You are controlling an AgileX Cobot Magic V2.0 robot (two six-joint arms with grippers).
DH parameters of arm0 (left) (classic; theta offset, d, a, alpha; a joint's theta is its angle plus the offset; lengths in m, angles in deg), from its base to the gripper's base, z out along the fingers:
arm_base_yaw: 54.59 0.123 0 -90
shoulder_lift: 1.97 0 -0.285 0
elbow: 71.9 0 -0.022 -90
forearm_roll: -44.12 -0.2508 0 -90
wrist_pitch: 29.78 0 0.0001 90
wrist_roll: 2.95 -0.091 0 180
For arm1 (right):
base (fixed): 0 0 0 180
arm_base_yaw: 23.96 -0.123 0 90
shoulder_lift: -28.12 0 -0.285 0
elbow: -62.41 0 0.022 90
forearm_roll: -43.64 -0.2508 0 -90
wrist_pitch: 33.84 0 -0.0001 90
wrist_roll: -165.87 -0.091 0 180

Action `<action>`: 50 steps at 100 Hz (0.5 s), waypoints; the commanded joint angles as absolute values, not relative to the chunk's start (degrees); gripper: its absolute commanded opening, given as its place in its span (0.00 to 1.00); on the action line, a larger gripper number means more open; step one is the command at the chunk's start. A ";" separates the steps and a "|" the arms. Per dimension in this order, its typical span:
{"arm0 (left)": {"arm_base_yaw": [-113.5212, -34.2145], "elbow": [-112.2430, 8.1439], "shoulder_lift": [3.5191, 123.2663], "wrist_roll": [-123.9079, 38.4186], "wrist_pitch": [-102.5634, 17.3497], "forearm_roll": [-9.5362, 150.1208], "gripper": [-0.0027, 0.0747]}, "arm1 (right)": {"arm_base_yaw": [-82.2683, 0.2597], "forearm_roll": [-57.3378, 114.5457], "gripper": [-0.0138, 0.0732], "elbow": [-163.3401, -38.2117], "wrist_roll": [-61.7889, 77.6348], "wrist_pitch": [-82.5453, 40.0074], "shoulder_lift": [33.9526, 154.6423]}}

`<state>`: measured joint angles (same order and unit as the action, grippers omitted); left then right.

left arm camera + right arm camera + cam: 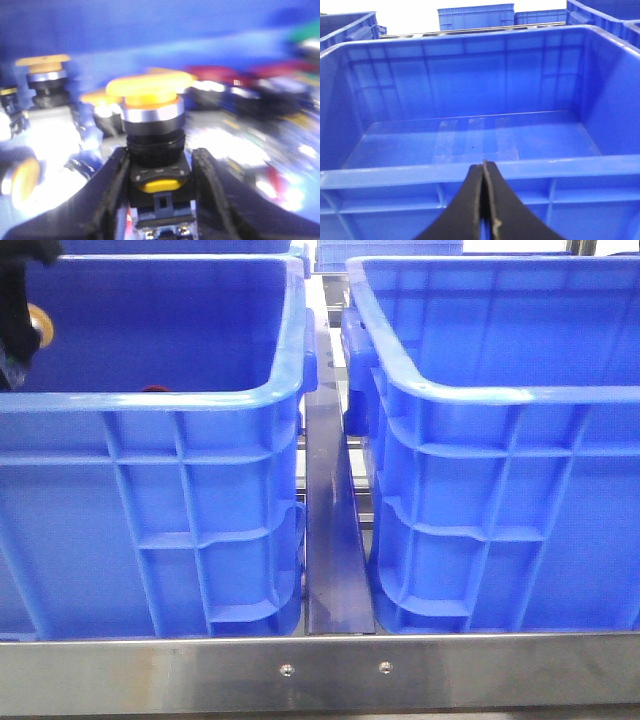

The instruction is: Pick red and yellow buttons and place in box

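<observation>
From the front I see two blue crates side by side; my left hand [18,325] is inside the left crate [150,470] at its far left, with a yellow button [40,325] at it. The right crate [510,490] stands just beside it. On the left wrist camera, the hand clamps the yellow button's dark base between its fingers [110,200], above a blurred heap of other buttons [240,90], some red-capped. On the right wrist camera, my right hand [484,200] is clenched on nothing, just outside the crate.
</observation>
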<state>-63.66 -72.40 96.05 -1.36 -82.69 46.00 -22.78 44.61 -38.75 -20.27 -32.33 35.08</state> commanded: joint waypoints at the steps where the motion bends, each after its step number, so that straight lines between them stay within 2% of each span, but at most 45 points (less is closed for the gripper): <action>1: -65.46 -71.64 89.59 -1.71 -78.06 47.13 0.09 | -22.86 44.80 0.09 -38.49 -20.22 -37.07 34.19; 29: -74.39 -67.23 81.26 -2.95 -74.43 47.69 0.09 | -22.86 44.80 0.09 -38.49 -20.22 -37.07 34.19; 50: -84.07 -66.68 80.65 -5.35 -73.88 50.92 0.09 | -22.86 44.80 0.09 -38.49 -20.22 -37.07 34.19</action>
<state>-80.05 -65.26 82.63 -3.28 -78.08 47.72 -22.78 44.61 -38.75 -20.27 -32.33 35.08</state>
